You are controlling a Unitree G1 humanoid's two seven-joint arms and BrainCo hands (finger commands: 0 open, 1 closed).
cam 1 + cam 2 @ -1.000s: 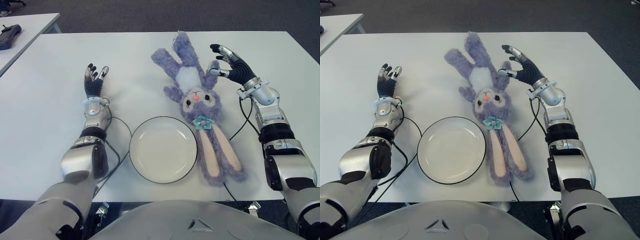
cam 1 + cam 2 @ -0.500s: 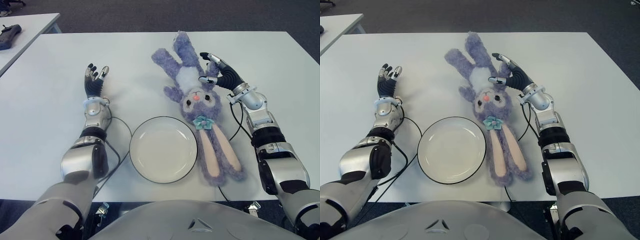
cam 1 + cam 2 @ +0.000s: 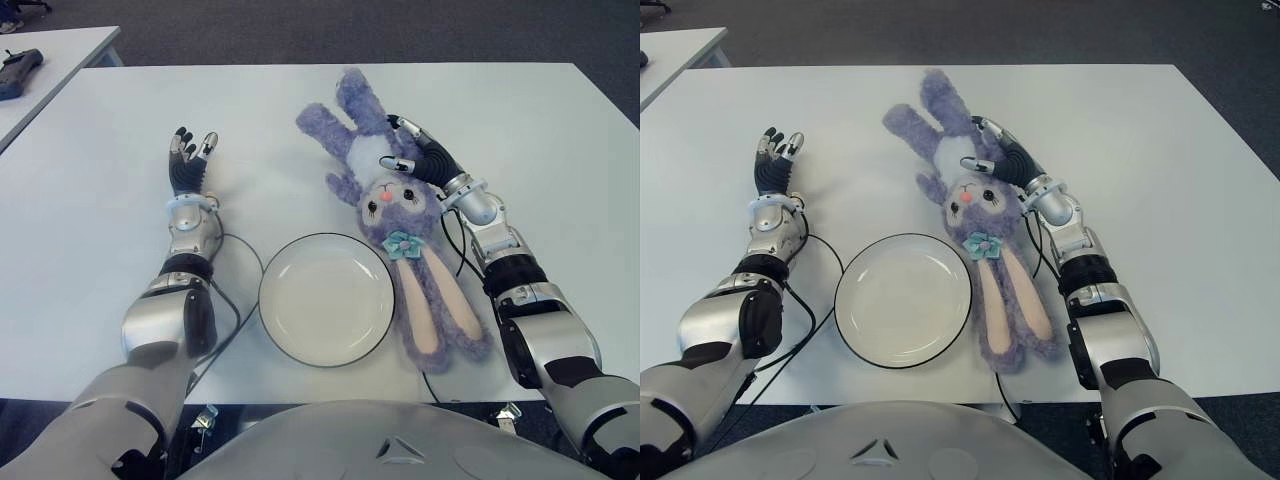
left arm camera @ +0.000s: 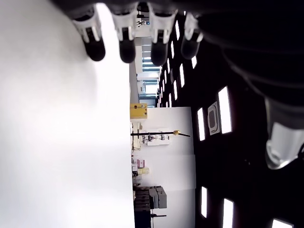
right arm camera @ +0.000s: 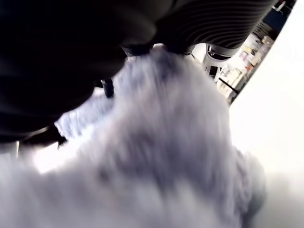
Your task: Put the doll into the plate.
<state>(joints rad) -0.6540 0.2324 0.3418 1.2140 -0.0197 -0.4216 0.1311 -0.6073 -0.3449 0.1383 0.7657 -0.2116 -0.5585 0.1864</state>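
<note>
right hand (image 3: 418,152) has come in leftward from the open table and is now pressed against the doll (image 3: 392,204), up by its right shoulder and the top of the head, and the doll's body has swung a bit to the left at the far end since a second ago. fingers (image 3: 400,124) are curved over the purple fur with the thumb on the near side, so it looks like it's closing on the doll, though i can't tell how firm the hold is. right wrist view is mostly fur under the dark fingers

the doll is a purple bunny lying flat on the white table (image 3: 90,230), legs at the far end, long pink-lined ears pointing to the near edge, little teal bow at the base of the ears. it's just right of the plate (image 3: 326,298), ear side nearly touching the rim, nothing inside the plate

left hand (image 3: 188,165) is left of the plate, well apart from it, fingers straight and relaxed, holding nothing. a black cable (image 3: 238,262) curls beside that arm
</note>
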